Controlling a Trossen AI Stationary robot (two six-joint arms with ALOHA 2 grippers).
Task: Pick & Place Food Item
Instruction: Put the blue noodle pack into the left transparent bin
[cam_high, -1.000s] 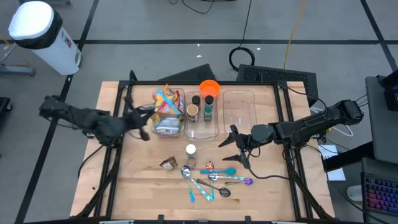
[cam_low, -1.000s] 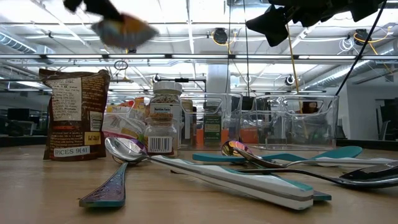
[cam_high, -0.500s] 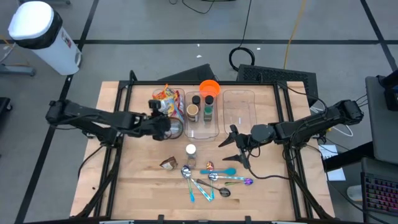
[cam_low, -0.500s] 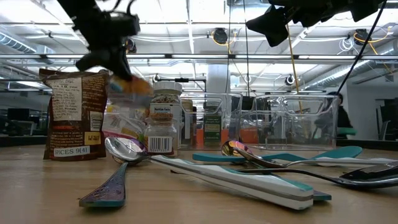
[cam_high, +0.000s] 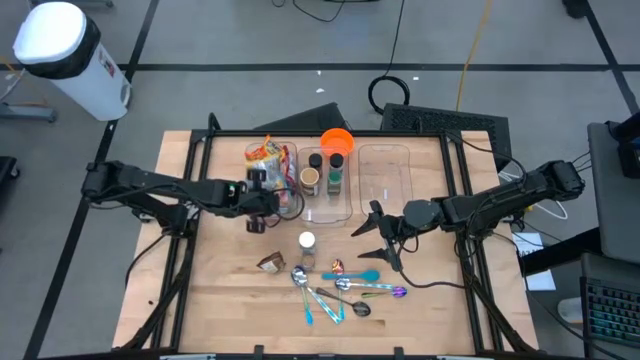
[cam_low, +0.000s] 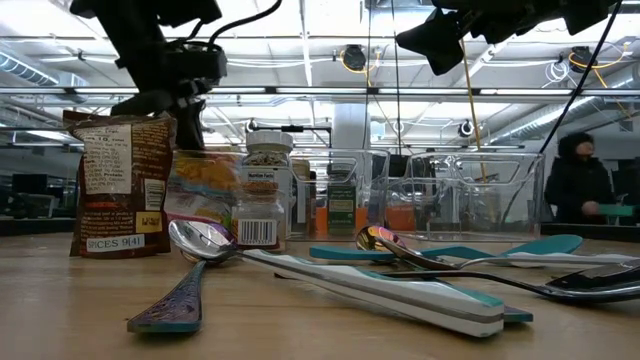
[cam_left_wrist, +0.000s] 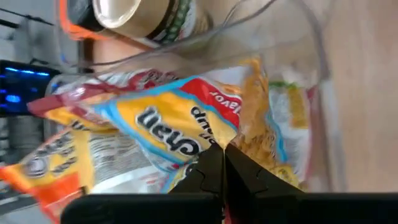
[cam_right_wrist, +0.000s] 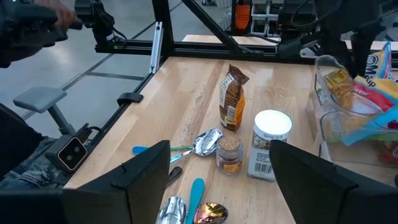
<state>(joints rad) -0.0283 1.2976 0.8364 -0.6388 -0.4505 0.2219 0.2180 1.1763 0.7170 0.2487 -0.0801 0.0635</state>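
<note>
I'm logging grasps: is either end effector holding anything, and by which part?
The left end effector is shut on the snack bag, pinching its edge. The right end effector is open, holding nothing.

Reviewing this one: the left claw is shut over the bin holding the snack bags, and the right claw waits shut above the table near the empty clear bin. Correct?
Not quite. The right claw is open, not shut: the right wrist view shows its two fingers spread wide apart. The rest holds: the left claw is shut at the bin with the snack bags, and the right one waits beside the empty clear bin.
</note>
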